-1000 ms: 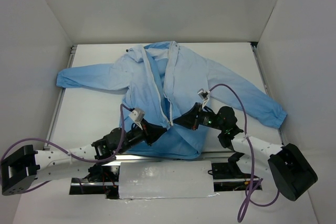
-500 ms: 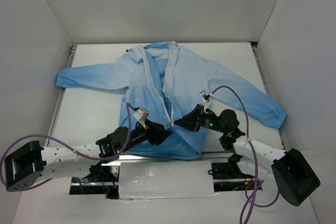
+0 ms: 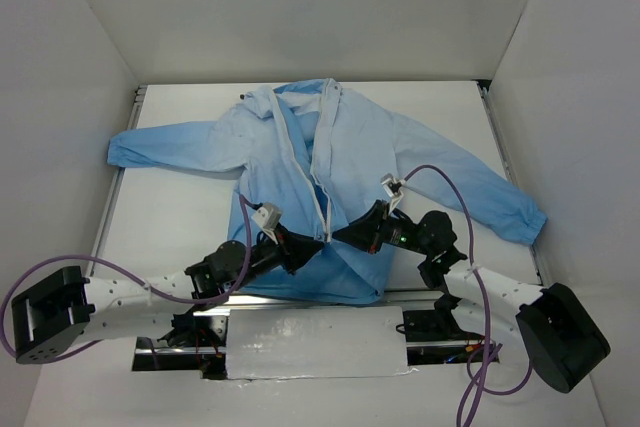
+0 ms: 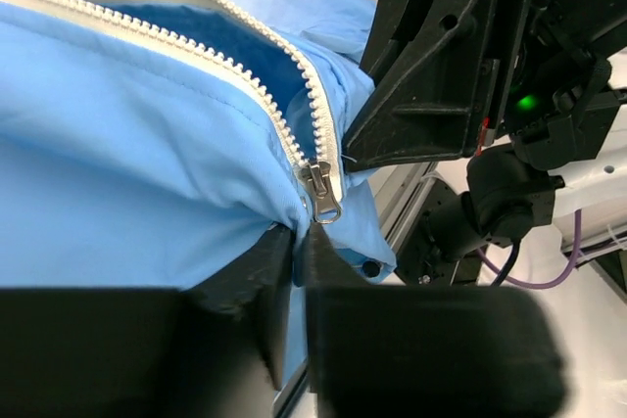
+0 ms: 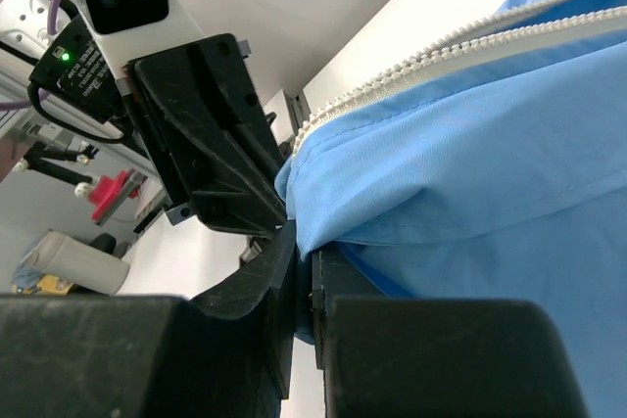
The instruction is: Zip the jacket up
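The jacket lies spread flat on the bench, front side up. Its long axis runs from the far edge to the near edge, with the collar toward the far edge and the hem at the near edge, midway between the two arm bases. One sleeve reaches out toward the left edge. The other sleeve slants toward the near right corner.

The white zipper stands open in a narrow V from the collar down to a point low on the front. There the metal slider sits close to the hem, and the two rows of teeth part above it.

The left claw is clenched on a fold of the blue cloth just below the slider, its fingers pressed close together with fabric between them. The right claw is likewise clenched on the jacket's cloth beside the zipper on the opposite side. In the overhead view the two claws meet tip to tip at the bottom of the V, nearly touching.
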`<state>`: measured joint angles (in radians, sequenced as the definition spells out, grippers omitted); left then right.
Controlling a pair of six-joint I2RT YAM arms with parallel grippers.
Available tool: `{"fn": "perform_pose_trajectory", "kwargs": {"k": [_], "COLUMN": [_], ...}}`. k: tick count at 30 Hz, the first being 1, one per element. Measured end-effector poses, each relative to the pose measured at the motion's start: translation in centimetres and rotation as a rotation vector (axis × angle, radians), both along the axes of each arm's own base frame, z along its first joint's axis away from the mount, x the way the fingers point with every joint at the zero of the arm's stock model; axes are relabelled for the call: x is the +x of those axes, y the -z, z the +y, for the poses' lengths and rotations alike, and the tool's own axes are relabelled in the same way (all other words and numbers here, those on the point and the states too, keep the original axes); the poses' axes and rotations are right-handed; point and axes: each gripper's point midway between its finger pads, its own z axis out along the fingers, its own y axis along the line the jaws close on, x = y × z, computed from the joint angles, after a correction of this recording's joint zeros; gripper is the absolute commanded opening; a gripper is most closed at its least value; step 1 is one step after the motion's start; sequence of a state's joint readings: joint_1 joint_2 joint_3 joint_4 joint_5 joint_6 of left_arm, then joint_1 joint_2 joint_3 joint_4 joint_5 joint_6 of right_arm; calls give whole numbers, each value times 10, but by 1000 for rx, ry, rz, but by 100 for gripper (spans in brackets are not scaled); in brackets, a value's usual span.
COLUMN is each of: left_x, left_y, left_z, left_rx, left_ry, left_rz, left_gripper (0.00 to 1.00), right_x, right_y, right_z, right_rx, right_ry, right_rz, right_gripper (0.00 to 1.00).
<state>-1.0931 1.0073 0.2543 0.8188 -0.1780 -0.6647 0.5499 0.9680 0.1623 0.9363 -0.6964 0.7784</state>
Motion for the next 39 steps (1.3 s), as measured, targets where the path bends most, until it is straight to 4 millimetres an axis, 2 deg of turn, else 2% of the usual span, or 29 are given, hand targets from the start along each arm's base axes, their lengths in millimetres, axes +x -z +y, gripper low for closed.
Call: {"fn": "perform_pose_trajectory", "kwargs": {"k": [4, 11, 17, 21, 26, 34, 35, 37, 38, 39], "left_x": [0, -6, -14, -19, -24, -31, -31, -32, -32, -32], "left_y": [0, -4, 6, 8, 9, 13, 13, 13, 13, 13], "left_z": [1, 7, 10, 8, 5, 3, 3, 3, 3, 3], "left_rx": [-1, -18, 2, 8, 11, 14, 14, 16, 19, 21], "left_ry": [0, 11, 49, 78, 116, 158, 162, 169, 170, 172], "left_rz": [-3, -15, -11, -12, -31, -36, -39, -44, -50, -54], "left_gripper": [0, 0, 0, 0, 0, 0, 0, 0, 0, 0], "right_x": [0, 1, 2, 3, 7, 0, -1, -1, -2, -2], "right_y": [3, 11, 19, 19, 15, 22, 22, 21, 20, 19], "right_z": [0, -1, 2, 3, 7, 12, 13, 14, 14, 14], "right_rx": [-5, -36, -66, -73, -76, -81, -82, -83, -82, -82], "right_ry": [2, 8, 0, -5, -14, -88, -94, -107, -112, -117], "right_rz": [2, 6, 27, 31, 25, 55, 56, 56, 55, 53], "right_gripper": [0, 0, 0, 3, 0, 0, 11, 23, 36, 39]}}
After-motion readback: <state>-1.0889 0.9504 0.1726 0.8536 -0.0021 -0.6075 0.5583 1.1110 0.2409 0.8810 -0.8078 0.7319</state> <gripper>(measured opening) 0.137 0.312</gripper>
